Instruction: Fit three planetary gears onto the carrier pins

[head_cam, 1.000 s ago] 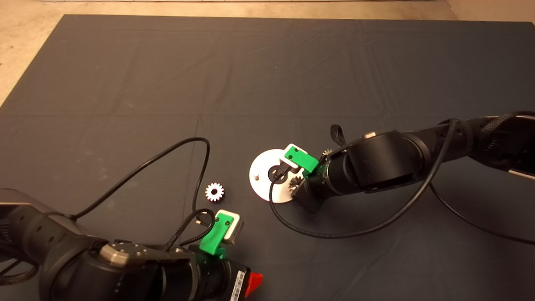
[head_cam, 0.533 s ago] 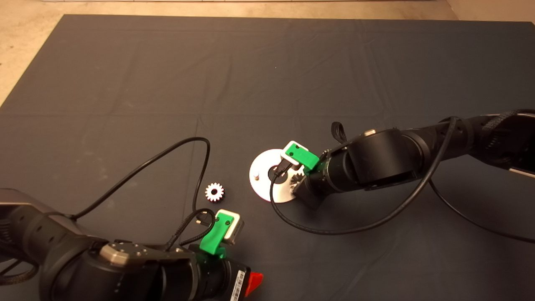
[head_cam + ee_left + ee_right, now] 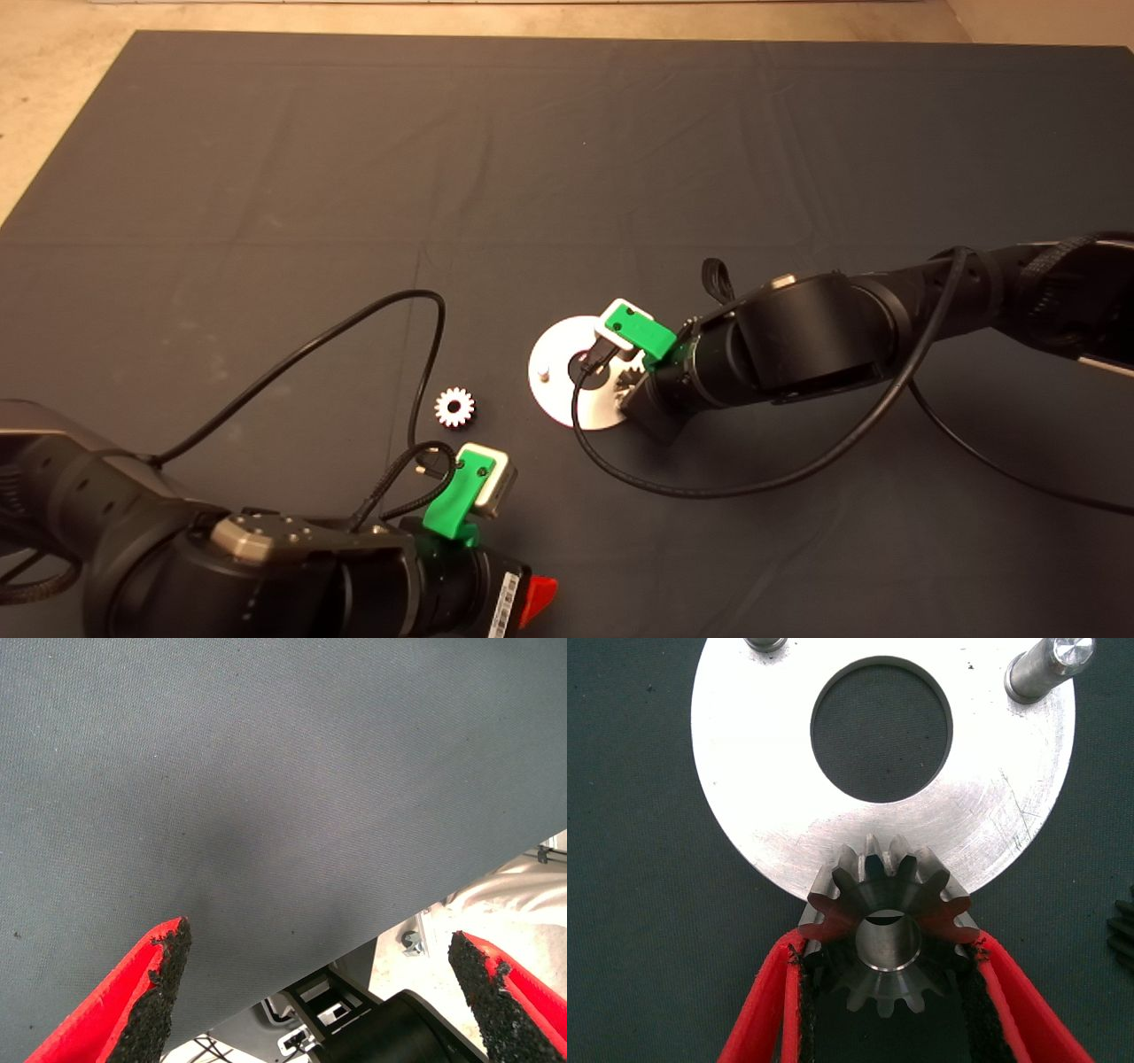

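Right claw (image 3: 884, 992): I have it clamped on a gear (image 3: 888, 926), one red finger (image 3: 764, 1001) on each flank of the teeth, at the near rim of the disc (image 3: 762, 806).
Gear in the claw: it lies flat, bore pointing straight up at my wrist camera, axis upright. A sliver of a pin (image 3: 884, 918) shows at the far lip of the bore.
Key relation: I judge the bore sits a touch nearer the claw than the pin does, so the gear needs a small nudge away from the claw, toward the disc's centre hole, before it drops.
Disc beyond the claw: it lies flat on the mat (image 3: 266, 177), centre hole just past the gear.
Other pins: two bare posts stand at the disc's far rim, one (image 3: 1050, 666) off to one side, the other (image 3: 765, 642) only partly in view. Both are upright.
Spare gears: one (image 3: 455, 407) lies flat on the mat, nearer my left claw; the edge of another (image 3: 1123, 939) shows beside the right claw.
Left claw (image 3: 323, 970): it is spread wide and empty, parked at the mat's near edge.
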Robot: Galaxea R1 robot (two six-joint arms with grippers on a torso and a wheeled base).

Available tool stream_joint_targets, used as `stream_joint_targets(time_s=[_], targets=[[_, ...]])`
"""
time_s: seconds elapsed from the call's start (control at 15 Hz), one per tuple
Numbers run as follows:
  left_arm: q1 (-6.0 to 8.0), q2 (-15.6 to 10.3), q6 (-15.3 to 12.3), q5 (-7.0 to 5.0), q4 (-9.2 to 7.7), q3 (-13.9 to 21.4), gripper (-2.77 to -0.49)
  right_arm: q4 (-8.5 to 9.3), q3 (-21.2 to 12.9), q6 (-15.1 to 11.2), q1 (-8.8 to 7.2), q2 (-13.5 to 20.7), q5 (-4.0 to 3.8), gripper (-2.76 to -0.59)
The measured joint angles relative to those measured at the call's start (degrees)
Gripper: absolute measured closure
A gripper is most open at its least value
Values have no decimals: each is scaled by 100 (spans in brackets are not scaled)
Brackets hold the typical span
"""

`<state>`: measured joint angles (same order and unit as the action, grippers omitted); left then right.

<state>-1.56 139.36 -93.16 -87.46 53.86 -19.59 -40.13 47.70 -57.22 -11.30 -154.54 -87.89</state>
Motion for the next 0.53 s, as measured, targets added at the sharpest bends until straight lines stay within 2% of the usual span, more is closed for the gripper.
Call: stream_joint_targets(time_s=[0.53], targets=[[0, -20, 0, -2, 2, 0, -207, 0, -2, -2, 0, -39, -4, -88]])
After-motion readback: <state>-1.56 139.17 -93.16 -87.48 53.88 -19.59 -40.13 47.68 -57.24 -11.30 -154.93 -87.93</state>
